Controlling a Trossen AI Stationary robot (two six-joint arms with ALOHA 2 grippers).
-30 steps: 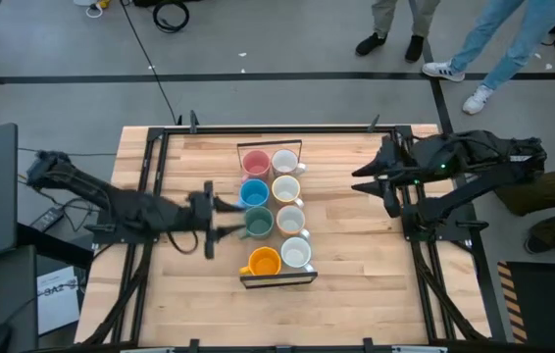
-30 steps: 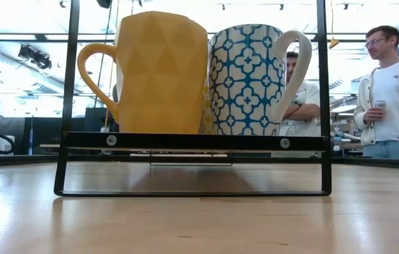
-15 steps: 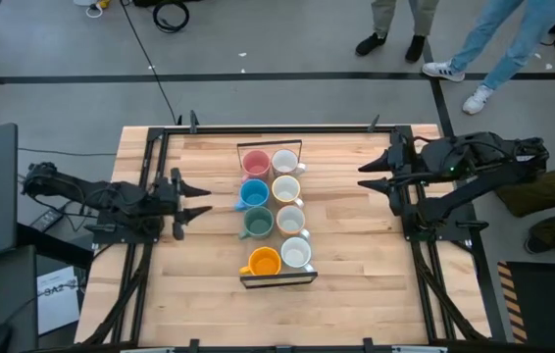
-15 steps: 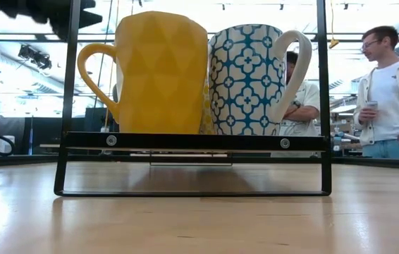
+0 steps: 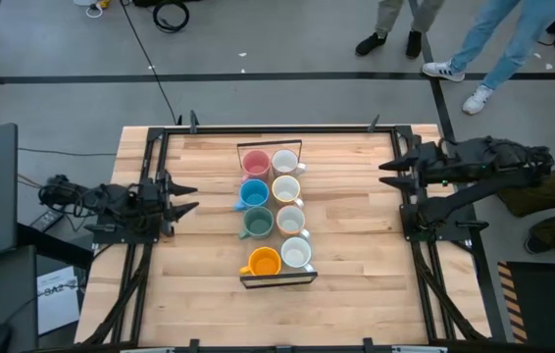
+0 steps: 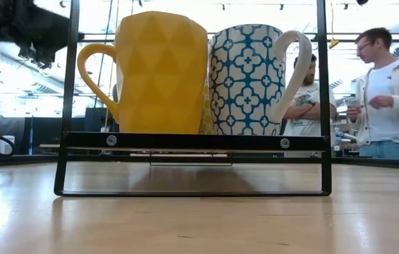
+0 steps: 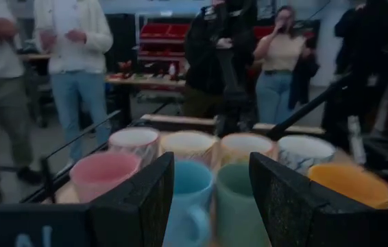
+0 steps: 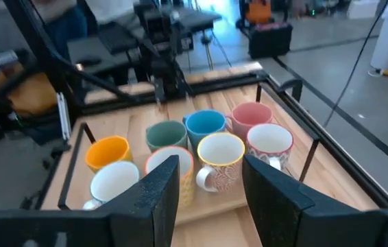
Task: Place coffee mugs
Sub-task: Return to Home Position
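I see all eight coffee mugs (image 5: 288, 218) standing in two rows on the black rack (image 5: 277, 280) mid-table, with left gripper (image 5: 191, 197) and right gripper (image 5: 385, 175) empty, fingers apart, at opposite edges; placing looks finished.

Bare bench (image 5: 356, 245) surface lies free on both sides of the central shelf (image 5: 277, 281). Its black frame and eight mugs (image 5: 256, 224), packed two by four, obstruct the middle. Left tool (image 5: 189, 198) and right tool (image 5: 387, 175) stand at opposite bench edges, well apart from the shelf
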